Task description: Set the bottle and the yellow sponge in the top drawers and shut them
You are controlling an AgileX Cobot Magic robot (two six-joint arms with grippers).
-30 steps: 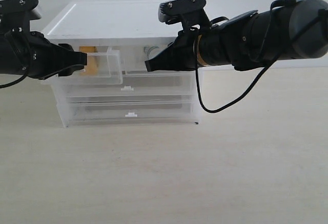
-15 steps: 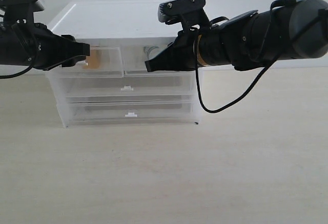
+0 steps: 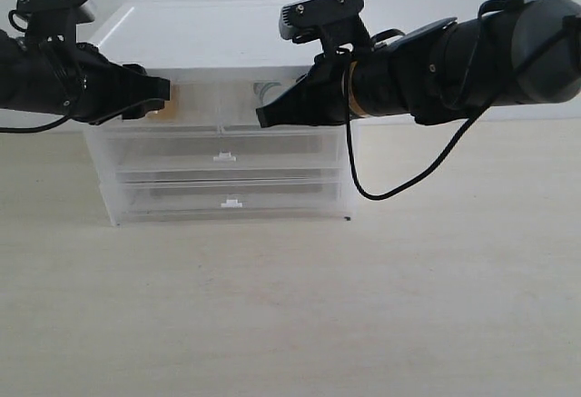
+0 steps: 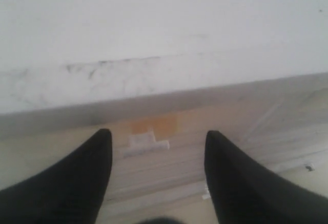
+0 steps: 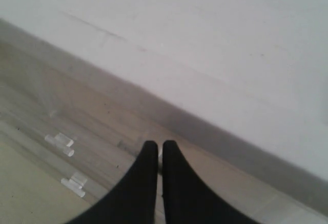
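The white-topped cabinet (image 3: pixel 209 38) stands at the back. Its left top drawer (image 3: pixel 195 106) sits flush with the front. My left gripper (image 3: pixel 163 94) is open right in front of it. In the left wrist view the drawer's white tab handle (image 4: pixel 146 143) lies between the spread fingers of the left gripper (image 4: pixel 156 134), with nothing held. The yellow sponge (image 4: pixel 154 125) shows as an orange patch through the translucent front. My right gripper (image 3: pixel 263 115) is shut, its tips (image 5: pixel 160 144) against the right top drawer (image 3: pixel 238 102). A faint shape (image 3: pixel 265 88) inside that drawer may be the bottle; I cannot make it out.
Two full-width lower drawers (image 3: pixel 227 150) (image 3: pixel 227 199) are closed below, their small tab handles (image 5: pixel 61 142) visible in the right wrist view. A black cable (image 3: pixel 363 183) loops down from the right arm in front of the cabinet's right end. Pale tabletop (image 3: pixel 290 306) spreads in front.
The left top drawer, pulled out a second ago, has slid in flush as my left gripper moved toward the cabinet. The right arm has not moved.
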